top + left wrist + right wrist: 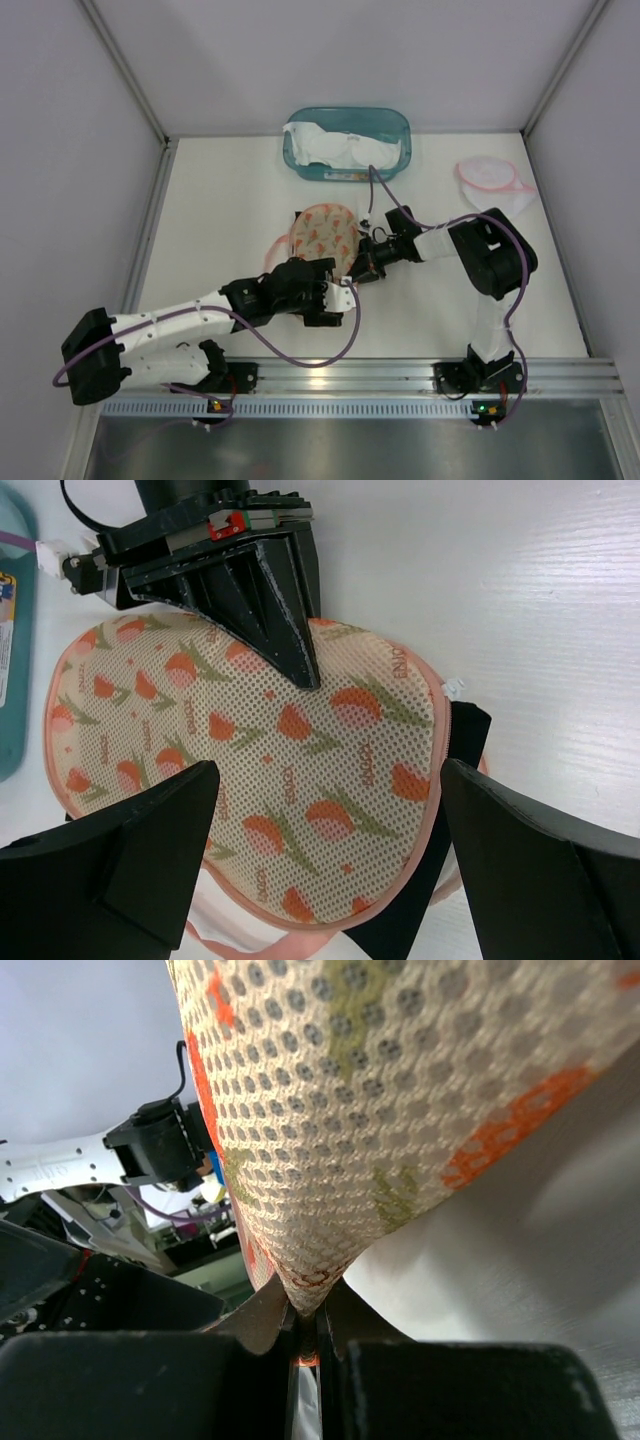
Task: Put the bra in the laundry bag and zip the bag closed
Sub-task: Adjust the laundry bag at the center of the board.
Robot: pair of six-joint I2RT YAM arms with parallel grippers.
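The laundry bag is a round mesh pouch with orange tulips and a pink rim, lying mid-table. My right gripper is shut on its right edge, and the mesh rises from the pinched jaws. In the left wrist view the top flap is lifted, with the right gripper's fingers clamped on its far rim. Under the flap's right and lower edge lies black fabric, apparently the bra. My left gripper hangs open over the flap's near edge, its jaws wide on either side and touching nothing.
A teal bin holding white garments stands at the back. A second, pink-rimmed mesh bag lies at the back right. Grey walls close in the table on the left, right and back.
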